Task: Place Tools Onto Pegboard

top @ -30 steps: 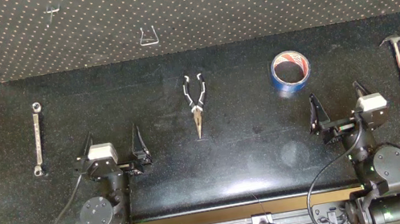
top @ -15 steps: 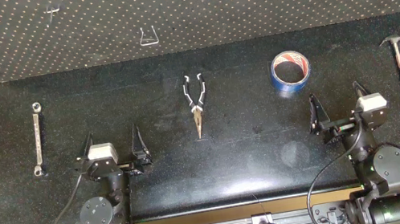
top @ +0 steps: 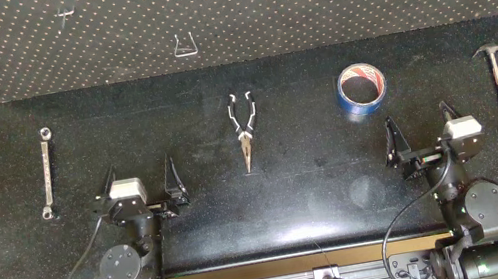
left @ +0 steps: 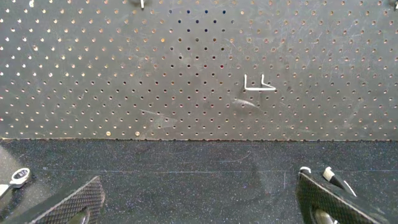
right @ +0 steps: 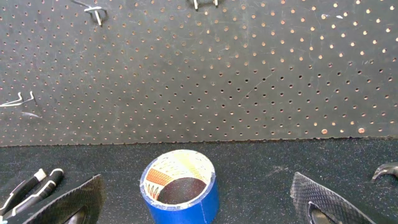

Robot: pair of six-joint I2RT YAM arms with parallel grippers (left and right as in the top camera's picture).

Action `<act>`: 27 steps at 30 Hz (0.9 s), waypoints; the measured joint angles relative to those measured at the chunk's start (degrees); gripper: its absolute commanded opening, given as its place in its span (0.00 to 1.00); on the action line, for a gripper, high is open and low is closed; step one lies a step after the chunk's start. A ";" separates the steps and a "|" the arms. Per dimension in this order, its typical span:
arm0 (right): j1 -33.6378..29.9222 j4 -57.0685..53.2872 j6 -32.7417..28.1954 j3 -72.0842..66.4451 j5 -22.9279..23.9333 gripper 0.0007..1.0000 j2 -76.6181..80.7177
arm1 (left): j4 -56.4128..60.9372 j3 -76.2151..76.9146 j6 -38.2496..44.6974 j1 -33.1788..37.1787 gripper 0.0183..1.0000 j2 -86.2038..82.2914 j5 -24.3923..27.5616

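All four tools are lying on the black table [top: 318, 189] and nothing is hung up yet. From left to right:

- The wrench [top: 47, 173] is way over on the left, lying lengthwise near to far.
- The pliers [top: 244, 130] are about in the middle, with the handles toward the pegboard [top: 228, 11] and the nose pointing near.
- The blue tape roll [top: 361, 89] is right of center, lying flat with its hole facing up.
- The hammer [top: 497, 83] is at the far right, with its head at the far end.

The pegboard runs along the far side with a few bare wire hooks on it. One is a loop-shaped hook [top: 184, 46] low on the board, just left of the pliers' line.

The left gripper [top: 139, 165] sits near its base, between the wrench and the pliers, with its fingers spread wide and nothing in them. The right gripper [top: 415, 114] is the same, wide apart and empty. It sits just on the near side of the tape roll, with the hammer off to its right. Neither gripper is touching a tool.
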 measured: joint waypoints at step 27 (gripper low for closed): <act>-0.02 -0.09 0.00 0.00 0.24 0.97 -0.04 | -47.65 48.17 7.26 16.15 0.99 59.80 -14.03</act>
